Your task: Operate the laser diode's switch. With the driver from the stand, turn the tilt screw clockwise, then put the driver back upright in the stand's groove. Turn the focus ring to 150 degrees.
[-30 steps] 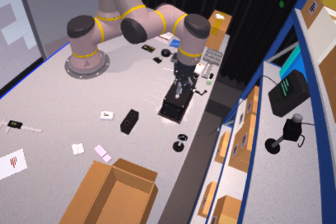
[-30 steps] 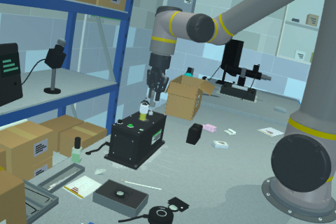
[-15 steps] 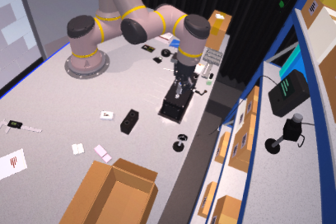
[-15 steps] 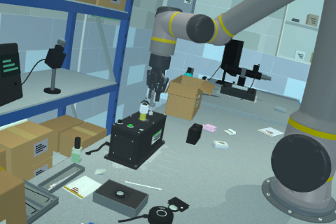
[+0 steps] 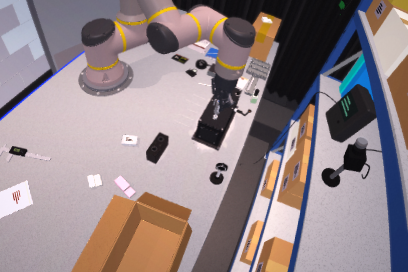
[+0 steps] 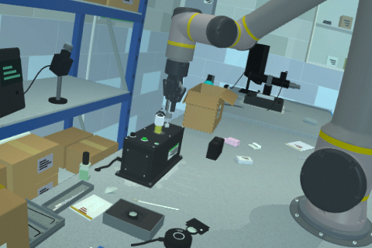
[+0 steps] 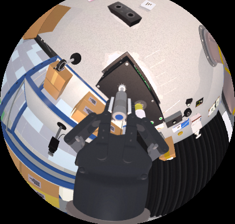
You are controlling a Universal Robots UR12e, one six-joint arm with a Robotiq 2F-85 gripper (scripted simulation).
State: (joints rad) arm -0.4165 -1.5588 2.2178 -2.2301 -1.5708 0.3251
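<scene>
My gripper [image 7: 121,109] [image 6: 169,105] [image 5: 218,101] hangs over the far end of the black laser diode box [image 6: 150,153] [image 5: 214,125] [image 7: 128,82], closed around the silver driver [image 7: 119,105], which points straight down at the box top. Beside the driver stands the yellow and white focus ring [image 6: 159,121] [image 7: 139,107]. A green button [image 6: 145,138] sits on the box top at the far end. The black stand block [image 5: 157,147] [image 6: 215,148] [image 7: 125,12] with two holes lies apart on the table.
An open cardboard box [image 5: 137,238] sits at the table's near edge, and another box [image 6: 205,107] stands behind the laser box. The blue shelf rack [image 6: 128,66] borders the table. A small lens post [image 5: 218,173] stands near the table edge.
</scene>
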